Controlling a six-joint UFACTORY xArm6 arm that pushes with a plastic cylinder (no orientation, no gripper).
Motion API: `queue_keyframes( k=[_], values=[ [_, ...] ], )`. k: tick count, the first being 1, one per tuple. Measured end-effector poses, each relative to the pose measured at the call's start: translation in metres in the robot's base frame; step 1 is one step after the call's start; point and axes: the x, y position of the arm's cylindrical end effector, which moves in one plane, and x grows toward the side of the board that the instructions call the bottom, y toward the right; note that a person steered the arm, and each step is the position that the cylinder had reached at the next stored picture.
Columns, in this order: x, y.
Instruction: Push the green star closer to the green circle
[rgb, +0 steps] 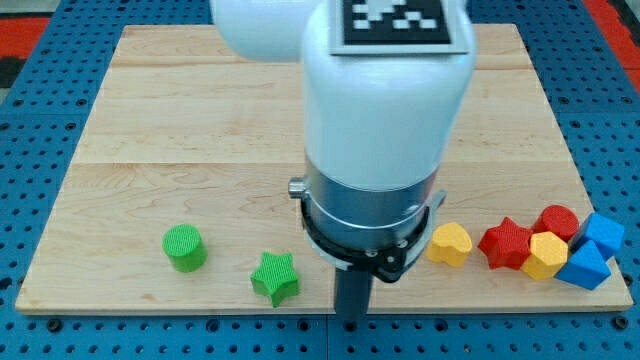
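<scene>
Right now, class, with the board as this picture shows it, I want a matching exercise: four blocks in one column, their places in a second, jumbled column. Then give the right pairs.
Column one:
1. green circle
2. green star
3. yellow heart
4. red star

Column two:
A. just left of my tip in the view
B. farthest toward the view's left
C. touching the yellow block in the right-hand cluster
D. alone, between the arm and the cluster

Pairs: 1-B, 2-A, 3-D, 4-C

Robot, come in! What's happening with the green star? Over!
My tip low, just right of the green star. Green circle to the star's left, apart. Nothing between them.
</scene>
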Motion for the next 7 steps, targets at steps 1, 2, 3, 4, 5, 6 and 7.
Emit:
queue_keyframes(
  k=[1,2,3,4,5,6,7],
  values=[
    [0.000,-0.021],
    [-0.020,-0.025],
    [-0.033,-0.050],
    [-0.057,-0.076],
    [-0.057,-0.094],
    [-0.057,-0.106],
    [-0.057,-0.106]
  ],
)
